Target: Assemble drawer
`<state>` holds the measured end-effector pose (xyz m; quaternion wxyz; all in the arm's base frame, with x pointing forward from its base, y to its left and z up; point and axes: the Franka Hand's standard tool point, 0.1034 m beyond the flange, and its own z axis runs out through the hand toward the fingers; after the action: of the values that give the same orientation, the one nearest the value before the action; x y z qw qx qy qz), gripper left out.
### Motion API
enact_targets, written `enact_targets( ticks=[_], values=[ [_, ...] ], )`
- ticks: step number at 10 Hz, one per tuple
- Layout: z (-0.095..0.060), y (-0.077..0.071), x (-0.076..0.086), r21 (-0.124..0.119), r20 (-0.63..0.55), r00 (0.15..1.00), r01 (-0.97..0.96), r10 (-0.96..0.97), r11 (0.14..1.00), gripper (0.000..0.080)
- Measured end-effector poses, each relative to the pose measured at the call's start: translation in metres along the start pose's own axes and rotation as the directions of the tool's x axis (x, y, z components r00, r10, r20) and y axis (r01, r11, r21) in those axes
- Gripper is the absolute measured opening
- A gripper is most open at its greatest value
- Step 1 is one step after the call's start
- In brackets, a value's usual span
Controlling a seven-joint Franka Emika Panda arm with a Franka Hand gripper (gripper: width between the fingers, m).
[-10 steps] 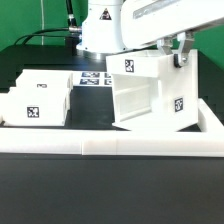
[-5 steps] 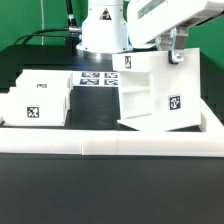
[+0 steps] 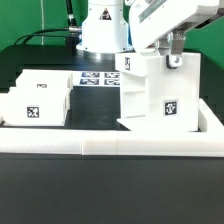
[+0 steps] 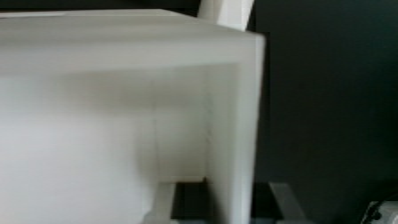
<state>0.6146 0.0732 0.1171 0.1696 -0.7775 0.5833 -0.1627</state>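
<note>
The drawer case (image 3: 155, 95) is a tall white box with square tags. It stands almost upright on the table at the exterior view's right. My gripper (image 3: 173, 52) comes down onto the top edge of its near, tagged side and is shut on one wall. In the wrist view the case (image 4: 107, 110) fills most of the picture. Its thin wall (image 4: 235, 150) runs between my fingertips (image 4: 285, 205) at my gripper (image 4: 222, 207). Two small white trays (image 3: 45, 88) (image 3: 28, 110) with tags sit one behind the other at the exterior view's left.
The marker board (image 3: 95, 78) lies flat behind the trays and beside the arm's base (image 3: 103, 35). A long low white rail (image 3: 110, 147) runs along the front of the work area, and another rail (image 3: 213, 122) edges the exterior view's right.
The case has turned from a clear tilt to nearly upright. Its open side still shows at its left and the tagged side still faces the camera. My gripper has kept hold.
</note>
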Motion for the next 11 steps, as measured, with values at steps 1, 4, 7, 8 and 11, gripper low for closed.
enact_targets(
  ticks=[1,4,7,8,11],
  values=[
    [0.0000,0.0000,0.0000,0.000,0.000,1.000,0.000,0.000,1.000,0.0065],
    [0.0000,0.0000,0.0000,0.000,0.000,1.000,0.000,0.000,1.000,0.0067],
    [0.0000,0.0000,0.0000,0.000,0.000,1.000,0.000,0.000,1.000,0.0067],
    [0.0000,0.0000,0.0000,0.000,0.000,1.000,0.000,0.000,1.000,0.0067],
    [0.0000,-0.0001,0.0002,-0.001,0.001,1.000,0.003,-0.003,1.000,0.0067]
  ],
)
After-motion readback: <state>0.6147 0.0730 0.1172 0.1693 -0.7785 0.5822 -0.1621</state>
